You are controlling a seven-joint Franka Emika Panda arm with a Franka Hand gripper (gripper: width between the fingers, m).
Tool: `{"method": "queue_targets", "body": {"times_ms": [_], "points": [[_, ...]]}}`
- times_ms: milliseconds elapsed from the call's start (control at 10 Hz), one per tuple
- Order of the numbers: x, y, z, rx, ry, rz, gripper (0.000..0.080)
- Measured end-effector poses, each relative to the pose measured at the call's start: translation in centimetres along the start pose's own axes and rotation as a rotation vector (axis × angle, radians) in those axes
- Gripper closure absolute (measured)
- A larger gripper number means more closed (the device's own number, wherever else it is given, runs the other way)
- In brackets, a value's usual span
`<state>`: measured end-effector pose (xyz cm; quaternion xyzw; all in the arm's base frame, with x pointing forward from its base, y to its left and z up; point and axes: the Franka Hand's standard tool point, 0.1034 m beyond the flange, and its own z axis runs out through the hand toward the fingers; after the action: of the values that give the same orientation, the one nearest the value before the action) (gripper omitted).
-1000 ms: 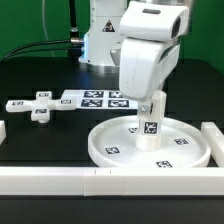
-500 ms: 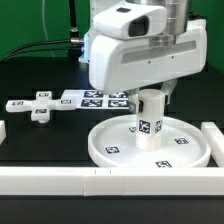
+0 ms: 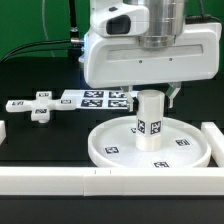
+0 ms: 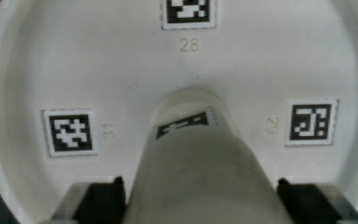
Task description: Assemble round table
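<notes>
Black table (image 3: 50, 140), round disc (image 3: 116, 132), cross-shaped piece (image 3: 40, 106), marker board (image 3: 95, 98), white border rails (image 3: 60, 181) lying on it

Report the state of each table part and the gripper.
disc: lying flat, rim up, post standing on it.
post: upright at the disc's centre, gripped at the top.
cross: lying loose, apart from the disc.
gripper: shut on the post.
</notes>
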<state>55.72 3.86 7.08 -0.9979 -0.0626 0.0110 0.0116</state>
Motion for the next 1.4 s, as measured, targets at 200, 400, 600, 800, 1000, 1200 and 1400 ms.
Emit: {"method": "queue_targets", "body": {"times_ms": [200, 400, 600, 800, 1000, 1200, 1400], "points": [[-0.17, -0.09, 0.05, 0.014, 0.004, 0.258, 0.039], [-0.02, -0.1, 0.07, 0.035, 0.007, 0.46, 0.039], [-0.01, -0.15, 0.07, 0.037, 0.006, 0.536, 0.039], [0.01, -0.07, 0.07, 0.056, 0.002, 0.691, 0.039], [0.29, 0.07, -0.05, 0.1, 0.002, 0.882, 0.039], [0.28, -0.03, -0.02, 0.1, 0.002, 0.869, 0.0277], [0.25, -0.19, -0.06, 0.092, 0.002, 0.827, 0.0181]]}}
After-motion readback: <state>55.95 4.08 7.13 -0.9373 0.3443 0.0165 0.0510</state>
